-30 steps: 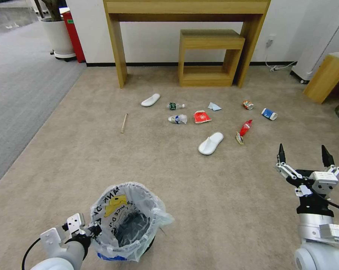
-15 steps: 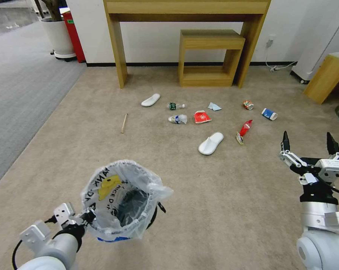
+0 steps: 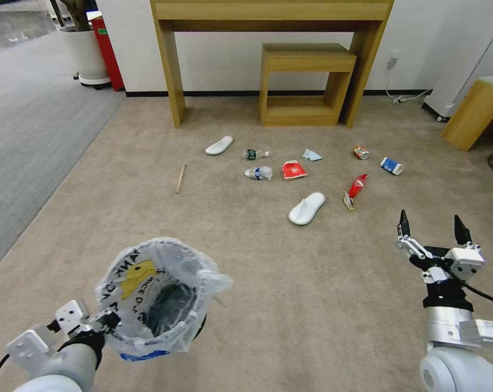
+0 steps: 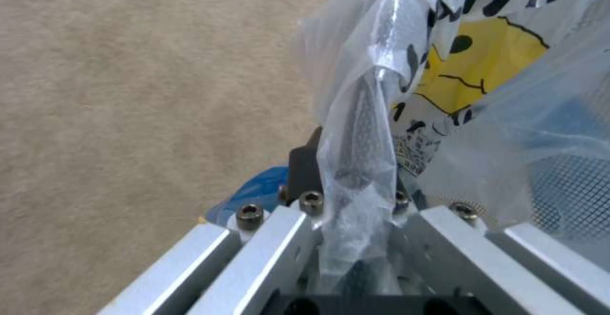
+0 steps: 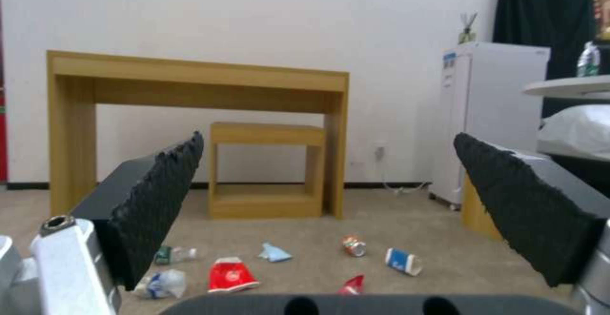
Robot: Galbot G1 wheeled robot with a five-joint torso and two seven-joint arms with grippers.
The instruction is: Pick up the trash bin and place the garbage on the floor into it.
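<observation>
Left tool (image 3: 111, 321) pinches the near-left rim of the bin (image 3: 153, 296), mouth up to take litter. Right tool (image 3: 431, 231) hangs spread at near right, free to pick. Garbage (image 3: 306, 207) lies scattered on the floor (image 3: 290, 305), farther off toward the desk (image 3: 271, 54).

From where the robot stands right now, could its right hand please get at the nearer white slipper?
Probably yes. The right hand hangs open and empty above bare carpet, and nothing lies between it and the nearer white slipper, ahead and to its left. Whether the arm stretches that far without driving forward, I cannot tell.
</observation>
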